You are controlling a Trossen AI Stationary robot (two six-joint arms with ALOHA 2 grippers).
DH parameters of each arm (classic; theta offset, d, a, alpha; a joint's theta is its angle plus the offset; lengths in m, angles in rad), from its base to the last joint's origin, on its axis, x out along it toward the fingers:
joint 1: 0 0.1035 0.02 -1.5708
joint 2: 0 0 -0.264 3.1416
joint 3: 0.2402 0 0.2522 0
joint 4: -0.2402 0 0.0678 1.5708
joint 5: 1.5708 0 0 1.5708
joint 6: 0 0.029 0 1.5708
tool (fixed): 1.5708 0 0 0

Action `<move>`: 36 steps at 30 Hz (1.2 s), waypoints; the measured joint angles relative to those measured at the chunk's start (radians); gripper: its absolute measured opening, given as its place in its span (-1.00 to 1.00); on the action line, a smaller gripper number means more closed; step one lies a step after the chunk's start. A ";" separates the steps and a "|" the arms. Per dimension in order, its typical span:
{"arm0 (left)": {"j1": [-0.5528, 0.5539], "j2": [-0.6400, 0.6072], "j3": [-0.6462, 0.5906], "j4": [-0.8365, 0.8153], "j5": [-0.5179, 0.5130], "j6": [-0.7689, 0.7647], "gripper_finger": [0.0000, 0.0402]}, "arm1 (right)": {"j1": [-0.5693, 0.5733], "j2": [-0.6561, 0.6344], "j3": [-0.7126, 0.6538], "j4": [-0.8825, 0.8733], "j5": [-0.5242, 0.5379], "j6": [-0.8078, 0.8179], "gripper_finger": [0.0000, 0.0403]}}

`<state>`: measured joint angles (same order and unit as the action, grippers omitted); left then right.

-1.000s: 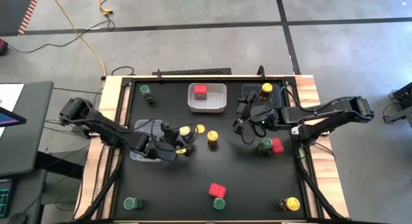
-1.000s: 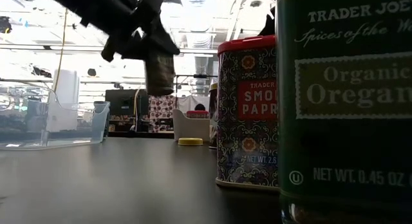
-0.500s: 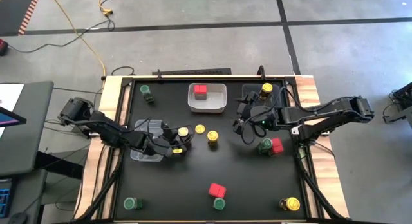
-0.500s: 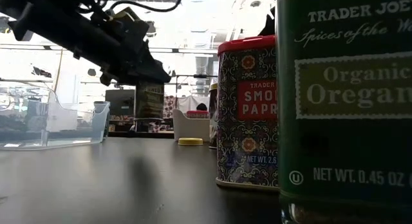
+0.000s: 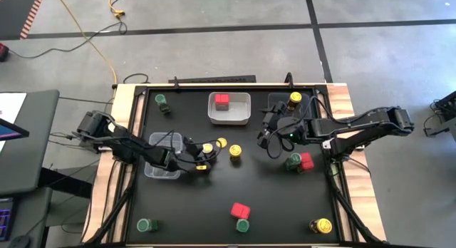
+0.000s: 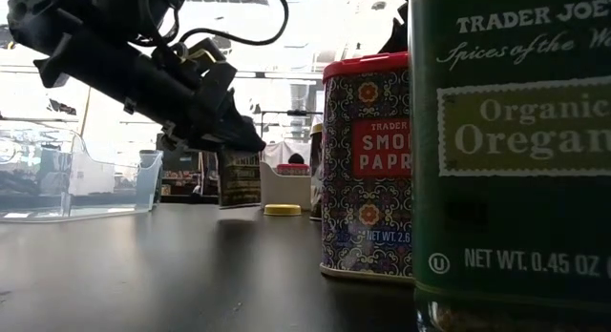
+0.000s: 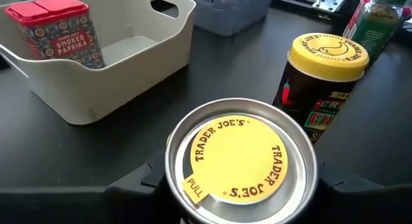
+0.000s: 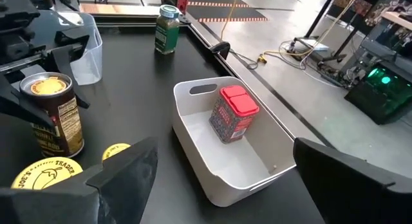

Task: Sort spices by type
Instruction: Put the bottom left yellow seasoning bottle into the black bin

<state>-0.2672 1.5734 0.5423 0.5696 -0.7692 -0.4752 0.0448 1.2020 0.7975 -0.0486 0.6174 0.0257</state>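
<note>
Black tabletop carrying scattered spice containers and trays.
Left gripper [image 5: 201, 159] is clenching a lidless, yellow-sealed jar [image 7: 241, 161] near the table's middle, just beside a second yellow jar [image 7: 325, 76] and a loose yellow lid [image 6: 283, 210]. Right gripper [image 5: 266, 137] is hovering released near the white tray [image 8: 241, 163], which is holding one red box [image 8: 233, 112].

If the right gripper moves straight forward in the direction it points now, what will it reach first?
Probably the white bin holding a red box. The right gripper, open, points toward it in its wrist view; depth is unclear, so it might pass just above the rim.
</note>
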 joint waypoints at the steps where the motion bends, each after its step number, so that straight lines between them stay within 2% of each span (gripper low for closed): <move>1: 0.000 0.000 0.000 -0.001 0.000 0.000 -0.03 | 0.000 0.000 0.000 0.000 0.000 0.000 0.93; 13: 0.004 0.000 0.000 -0.003 -0.001 -0.049 -0.03 | 0.000 0.000 0.000 0.000 0.000 0.000 0.93; 20: 0.007 0.000 0.000 -0.007 -0.001 0.001 -0.03 | 0.000 0.000 0.000 0.000 0.000 0.001 0.93; 36: 0.013 0.000 0.000 -0.016 -0.001 -0.001 -0.03 | 0.000 0.000 0.000 0.000 0.000 0.001 0.93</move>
<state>-0.2543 1.5734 0.5423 0.5540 -0.7704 -0.4766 0.0448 1.2019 0.7975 -0.0490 0.6174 0.0269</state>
